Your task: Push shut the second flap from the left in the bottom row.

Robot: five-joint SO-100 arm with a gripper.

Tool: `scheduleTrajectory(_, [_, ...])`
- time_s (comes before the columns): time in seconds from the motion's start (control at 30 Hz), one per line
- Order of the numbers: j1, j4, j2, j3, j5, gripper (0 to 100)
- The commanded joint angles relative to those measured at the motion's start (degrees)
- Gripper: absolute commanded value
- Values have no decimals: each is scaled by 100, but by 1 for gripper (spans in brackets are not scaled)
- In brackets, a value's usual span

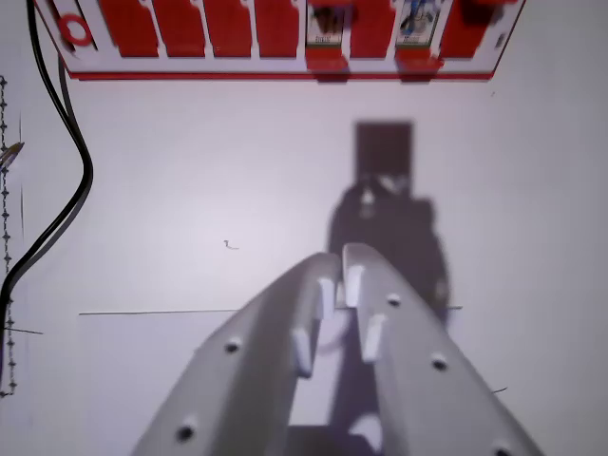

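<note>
Along the top edge of the wrist view sits the red flap board (275,38), its glossy rectangular flaps in a row, two standing open on picture cards. Below, the white plastic gripper (340,256) hangs clenched and empty over the smooth pale surface (190,171), a black cable (66,123) curving at left.

A plain white table (190,190) fills the view. A red-and-white flap board (275,38) is laid on it, well beyond the fingertips (328,271), along the far edge. A black cable (66,152) is trailed over the surface far off to the fingers' left in the wrist view. A thin dark line is seen across the table beside the fingers.
</note>
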Motion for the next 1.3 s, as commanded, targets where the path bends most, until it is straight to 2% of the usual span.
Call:
scheduleTrajectory(0.0, [105, -167, 439, -396, -325, 0])
scheduleTrajectory(0.23, [105, -105, 167, -1020, -360, 0])
scheduleTrajectory(0.3, [114, -167, 105, -1143, -246, 0])
scheduleTrajectory(0.43, [167, -650, 149, -1002, 308, 0])
scheduleTrajectory(0.7, [185, -1415, 255, -791, 545, 0])
scheduleTrajectory(1.27, [220, -1608, 299, -721, 606, 0])
